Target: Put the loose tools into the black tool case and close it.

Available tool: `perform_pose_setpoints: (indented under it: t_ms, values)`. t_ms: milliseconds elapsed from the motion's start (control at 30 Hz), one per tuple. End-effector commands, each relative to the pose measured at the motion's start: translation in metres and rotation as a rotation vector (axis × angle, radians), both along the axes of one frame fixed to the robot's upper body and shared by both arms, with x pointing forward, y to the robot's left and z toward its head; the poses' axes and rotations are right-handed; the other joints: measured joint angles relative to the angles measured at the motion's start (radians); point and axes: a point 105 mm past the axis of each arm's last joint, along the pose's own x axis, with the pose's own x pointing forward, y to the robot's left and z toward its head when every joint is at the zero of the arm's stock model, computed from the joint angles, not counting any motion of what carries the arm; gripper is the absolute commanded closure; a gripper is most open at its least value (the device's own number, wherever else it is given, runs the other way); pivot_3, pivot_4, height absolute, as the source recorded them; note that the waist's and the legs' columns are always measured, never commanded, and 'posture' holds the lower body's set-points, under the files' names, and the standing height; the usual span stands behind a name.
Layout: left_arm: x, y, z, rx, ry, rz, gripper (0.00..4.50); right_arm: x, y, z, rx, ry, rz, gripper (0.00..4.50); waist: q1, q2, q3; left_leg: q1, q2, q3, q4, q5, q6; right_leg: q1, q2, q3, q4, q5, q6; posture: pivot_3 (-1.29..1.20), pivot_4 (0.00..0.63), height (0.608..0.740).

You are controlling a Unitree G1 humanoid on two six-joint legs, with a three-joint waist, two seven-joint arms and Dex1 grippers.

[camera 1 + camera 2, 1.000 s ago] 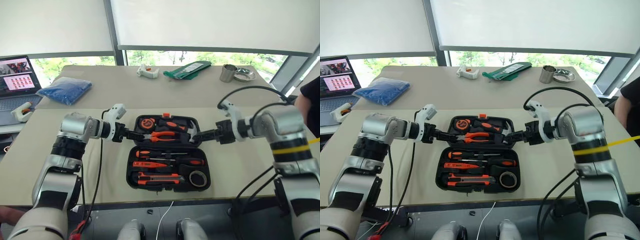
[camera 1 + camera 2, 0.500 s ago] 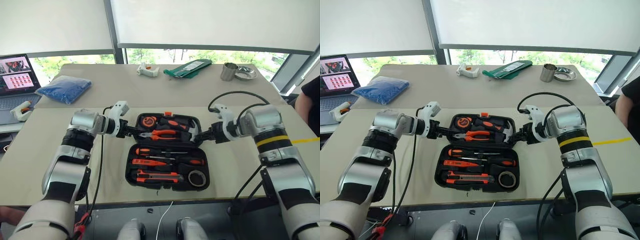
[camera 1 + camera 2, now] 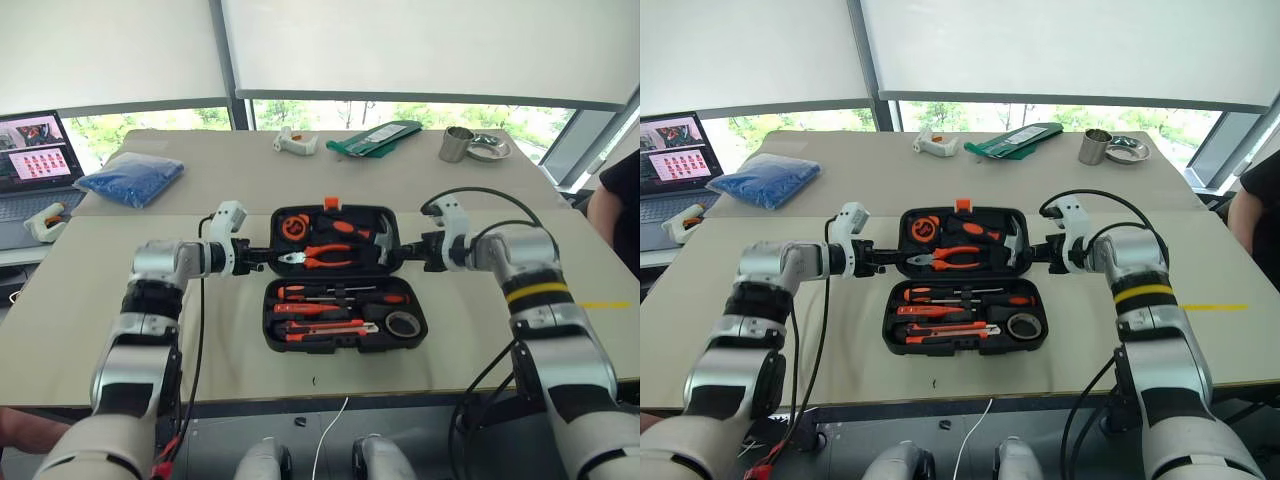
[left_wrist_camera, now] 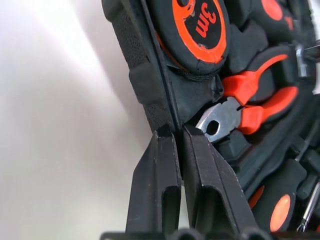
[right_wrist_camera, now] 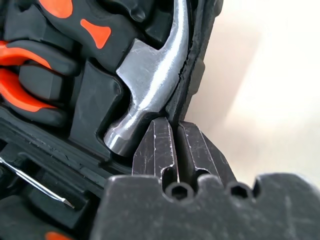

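With every loose tool slotted in, both pincers, left pincer and right pincer, clench the open case's lid edges, leaving only closing.

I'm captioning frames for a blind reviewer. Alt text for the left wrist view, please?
The left gripper, its black fingers shut, pinches the rim of the black tool case. Inside lie an orange tape measure and orange-handled pliers.

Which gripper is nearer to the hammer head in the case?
Right. The right gripper is shut on the case lid's rim beside the hammer head; the left gripper grips the opposite rim, by the pliers.
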Motion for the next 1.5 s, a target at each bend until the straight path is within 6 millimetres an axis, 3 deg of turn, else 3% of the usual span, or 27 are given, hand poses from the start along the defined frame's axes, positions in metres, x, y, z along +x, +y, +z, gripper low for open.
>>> perform_pose_setpoints:
  t_ms: [33, 100, 167, 200, 300, 400, 500, 533, 600, 700, 833, 867, 900, 967, 1033, 1133, 1200, 1233, 1300, 1367, 1433, 1500]
  values:
    - [-0.010, -0.015, 0.051, -0.062, -0.401, -0.091, 4.50, -0.021, 0.022, 0.057, 0.000, -0.422, 0.169, 4.47, -0.001, 0.000, 0.000, 0.000, 0.000, 0.000, -0.001, 0.000, 0.000, 0.000, 0.000, 0.000, 0.001, 0.000, 0.000, 0.00, 0.150, 0.740]
    - [-0.027, -0.014, 0.062, -0.142, -0.540, -0.139, 4.50, -0.033, 0.020, 0.050, -0.099, -0.557, 0.196, 4.47, -0.002, 0.000, 0.000, 0.000, 0.000, 0.000, -0.003, 0.003, -0.005, 0.000, 0.000, 0.000, 0.001, 0.000, 0.000, 0.00, 0.150, 0.740]
    - [-0.036, -0.010, 0.054, -0.110, -0.575, -0.163, 4.50, -0.045, 0.020, 0.044, -0.286, -0.748, 0.271, 4.47, -0.002, 0.000, 0.000, -0.001, 0.000, 0.002, -0.004, 0.004, -0.008, 0.000, 0.000, 0.000, -0.001, 0.000, 0.000, 0.00, 0.150, 0.740]
    - [-0.042, -0.008, 0.042, -0.019, -0.610, -0.205, 4.50, -0.056, 0.020, 0.027, -0.405, -0.794, 0.362, 4.47, -0.003, 0.000, 0.000, -0.001, 0.000, 0.002, -0.004, 0.004, -0.007, 0.000, 0.000, 0.000, -0.002, 0.000, 0.001, 0.00, 0.150, 0.740]
    - [-0.061, -0.007, 0.016, 0.153, -0.697, -0.336, 4.50, -0.065, 0.010, 0.003, -0.468, -0.827, 0.376, 4.47, -0.007, 0.000, 0.000, 0.001, -0.002, 0.004, -0.007, 0.004, -0.007, 0.001, 0.000, 0.000, -0.005, 0.000, 0.002, 0.00, 0.150, 0.740]
    - [-0.065, -0.004, 0.015, 0.191, -0.811, -0.311, 4.50, -0.070, 0.004, -0.015, -0.598, -0.894, 0.417, 4.47, -0.005, 0.000, 0.000, 0.002, -0.001, 0.005, -0.006, 0.004, -0.006, 0.001, -0.001, 0.001, -0.007, 0.000, 0.002, 0.00, 0.150, 0.740]
    - [-0.080, -0.003, 0.001, 0.256, -0.872, -0.380, 4.50, -0.075, -0.005, -0.028, -0.720, -0.987, 0.405, 4.47, -0.003, -0.001, 0.000, 0.004, -0.001, 0.006, -0.005, 0.000, 0.001, 0.002, -0.001, 0.001, -0.006, 0.000, 0.001, 0.00, 0.150, 0.740]
    - [-0.090, -0.002, -0.009, 0.281, -0.859, -0.436, 4.50, -0.080, -0.009, -0.036, -0.724, -0.981, 0.411, 4.12, -0.003, -0.001, 0.000, 0.005, -0.001, 0.006, -0.005, 0.000, 0.001, 0.004, -0.001, 0.000, -0.006, 0.000, 0.001, 0.00, 0.150, 0.740]
    - [-0.103, 0.003, -0.023, 0.327, -0.851, -0.505, 3.75, -0.090, -0.012, -0.049, -0.721, -0.968, 0.443, 3.56, -0.002, -0.001, 0.000, 0.010, -0.001, 0.006, -0.005, 0.001, 0.000, 0.008, -0.001, 0.000, -0.005, -0.001, 0.001, 0.00, 0.150, 0.740]
    - [-0.113, 0.015, -0.025, 0.353, -0.866, -0.520, 2.76, -0.098, -0.021, -0.052, -0.742, -0.962, 0.441, 2.61, -0.003, 0.000, 0.000, 0.023, 0.003, 0.006, -0.007, -0.001, 0.001, 0.022, -0.001, -0.001, -0.008, -0.004, -0.001, 0.00, 0.150, 0.740]
    - [-0.112, 0.044, -0.031, 0.475, -0.829, -0.479, 1.27, -0.111, -0.050, -0.047, -0.769, -0.904, 0.363, 1.15, 0.003, -0.002, 0.001, 0.023, 0.005, 0.003, -0.005, -0.001, 0.002, 0.023, -0.001, 0.000, -0.008, -0.006, -0.003, 0.00, 0.150, 0.740]
    - [-0.109, 0.052, -0.032, 0.479, -0.788, -0.443, 1.18, -0.114, -0.058, -0.048, -0.715, -0.833, 0.319, 0.86, 0.004, -0.002, 0.000, 0.024, 0.005, 0.003, -0.005, -0.001, 0.002, 0.022, -0.001, 0.001, -0.008, -0.006, -0.004, 0.00, 0.150, 0.740]
    - [-0.104, 0.058, -0.031, 0.472, -0.755, -0.397, 1.18, -0.118, -0.062, -0.049, -0.641, -0.755, 0.291, 0.86, 0.004, -0.002, 0.001, 0.024, 0.005, 0.003, -0.005, -0.001, 0.002, 0.022, -0.001, 0.001, -0.007, -0.006, -0.004, 0.00, 0.150, 0.740]
    - [-0.098, 0.064, -0.027, 0.408, -0.691, -0.336, 1.18, -0.134, -0.057, -0.049, -0.401, -0.572, 0.298, 1.19, 0.004, -0.002, 0.001, 0.025, 0.005, 0.002, -0.006, -0.001, 0.002, 0.023, -0.001, 0.002, -0.007, -0.005, -0.004, 0.00, 0.150, 0.740]
    - [-0.091, 0.064, -0.024, 0.404, -0.672, -0.312, 1.18, -0.150, -0.046, -0.044, -0.290, -0.492, 0.372, 1.86, 0.004, -0.002, 0.001, 0.026, 0.006, 0.001, -0.006, -0.001, 0.002, 0.024, -0.001, 0.003, -0.007, -0.004, -0.002, 0.00, 0.150, 0.740]
    - [-0.075, 0.051, -0.020, 0.380, -0.617, -0.326, 1.97, -0.171, -0.032, -0.050, -0.260, -0.352, 0.503, 2.84, 0.004, -0.002, 0.001, 0.027, 0.008, 0.001, -0.005, -0.002, 0.002, 0.025, 0.000, 0.001, -0.007, -0.006, 0.000, 0.00, 0.150, 0.740]
    - [-0.059, 0.037, -0.019, 0.384, -0.586, -0.334, 2.86, -0.188, -0.018, -0.060, -0.273, -0.283, 0.620, 3.59, 0.012, -0.003, 0.001, 0.027, 0.008, 0.001, -0.005, -0.001, 0.002, 0.025, 0.000, 0.000, -0.007, -0.008, 0.000, 0.00, 0.150, 0.740]
    - [-0.053, 0.032, -0.020, 0.388, -0.553, -0.343, 3.09, -0.193, -0.011, -0.063, -0.272, -0.269, 0.657, 3.79, 0.018, -0.004, 0.000, 0.026, 0.008, 0.000, -0.005, -0.001, 0.002, 0.025, 0.001, 0.000, -0.007, -0.008, 0.000, 0.00, 0.150, 0.740]
    - [-0.041, 0.023, -0.020, 0.419, -0.541, -0.353, 4.03, -0.196, 0.004, -0.065, -0.262, -0.279, 0.685, 4.49, 0.022, -0.004, 0.000, 0.026, 0.008, 0.000, -0.003, -0.001, 0.002, 0.025, 0.002, 0.000, -0.007, -0.008, 0.000, 0.00, 0.150, 0.740]
    - [-0.031, 0.017, -0.017, 0.424, -0.532, -0.353, 4.48, -0.200, 0.016, -0.070, -0.251, -0.264, 0.716, 4.50, 0.022, -0.004, 0.000, 0.026, 0.007, 0.001, -0.004, -0.001, 0.002, 0.025, 0.003, 0.000, -0.007, -0.008, 0.001, 0.00, 0.150, 0.740]
    - [-0.027, 0.012, -0.018, 0.434, -0.514, -0.376, 4.48, -0.200, 0.024, -0.073, -0.252, -0.261, 0.722, 4.50, 0.020, -0.005, 0.000, 0.023, 0.007, 0.001, -0.004, -0.001, 0.002, 0.022, 0.003, 0.000, -0.007, -0.007, 0.002, 0.00, 0.150, 0.740]
    - [-0.025, 0.007, -0.026, 0.440, -0.475, -0.401, 4.48, -0.185, 0.028, -0.079, -0.315, -0.319, 0.672, 4.50, 0.016, -0.005, 0.000, 0.019, 0.006, 0.002, -0.004, -0.001, 0.002, 0.018, 0.003, 0.001, -0.007, -0.005, 0.003, 0.00, 0.150, 0.740]
